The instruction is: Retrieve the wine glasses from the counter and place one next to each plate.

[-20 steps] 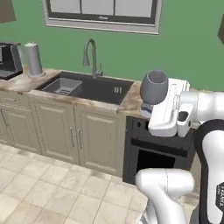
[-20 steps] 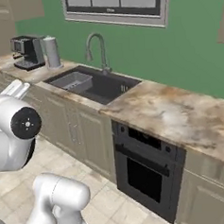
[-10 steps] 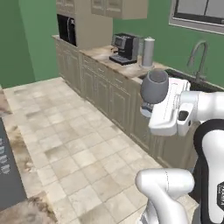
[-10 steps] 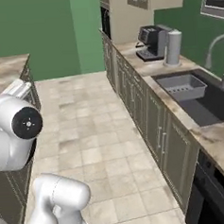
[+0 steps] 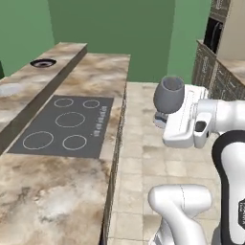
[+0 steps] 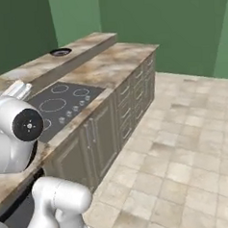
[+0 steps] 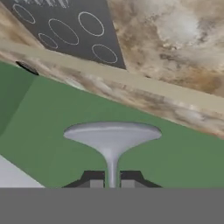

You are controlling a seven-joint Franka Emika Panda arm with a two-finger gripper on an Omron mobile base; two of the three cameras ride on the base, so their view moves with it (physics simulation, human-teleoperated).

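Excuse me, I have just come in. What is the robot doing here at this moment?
The robot arm is carrying a wine glass. Its gripper is shut on the thin stem, as the hand view shows. The base faces the long marbled island with a black cooktop. On the raised ledge behind the cooktop lie a black plate and a pale plate. No glass stands beside either plate yet.

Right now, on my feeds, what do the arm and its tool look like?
The arm has glossy white rounded shells with black bands at the joints and small lettering on one dark band. A round white joint cap has a black disc centre. The tool ends in two small dark fingertips. No cables visible.
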